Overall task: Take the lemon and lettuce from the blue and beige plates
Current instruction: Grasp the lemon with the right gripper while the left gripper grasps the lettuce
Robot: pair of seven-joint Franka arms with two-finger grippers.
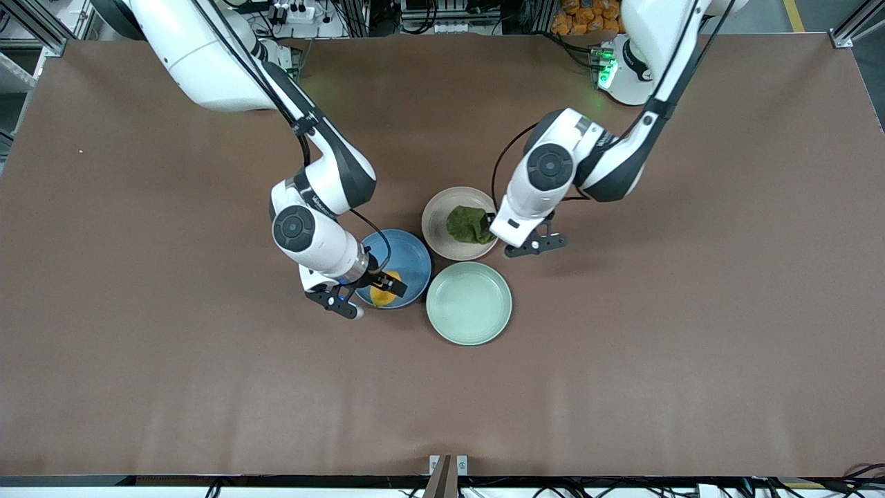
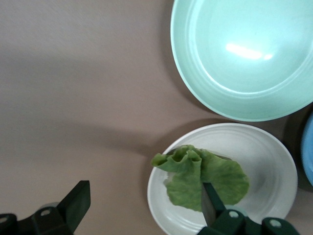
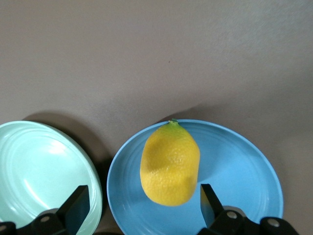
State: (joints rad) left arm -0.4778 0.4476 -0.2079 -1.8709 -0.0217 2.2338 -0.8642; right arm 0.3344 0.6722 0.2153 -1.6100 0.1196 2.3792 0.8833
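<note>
Table (image 1: 138, 311): carries three plates clustered mid-table.
Blue plate (image 1: 408, 256): holds the lemon (image 1: 384, 290) near the rim closest to the front camera.
Beige plate (image 1: 439, 221): holds the lettuce (image 1: 470, 225).
Right gripper (image 3: 139, 208): jaws spread, still above the lemon.
Left gripper (image 2: 142, 208): jaws released wide; one fingertip (image 2: 211, 200) over the leaf, seemingly aligning for a pinch.

No legible text — seemingly none.

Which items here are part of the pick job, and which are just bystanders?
Job:
lemon on the blue plate, below the open right gripper fingers
lettuce on the beige plate, open left gripper at its edge

Bystanders:
mint-green plate, empty
</note>
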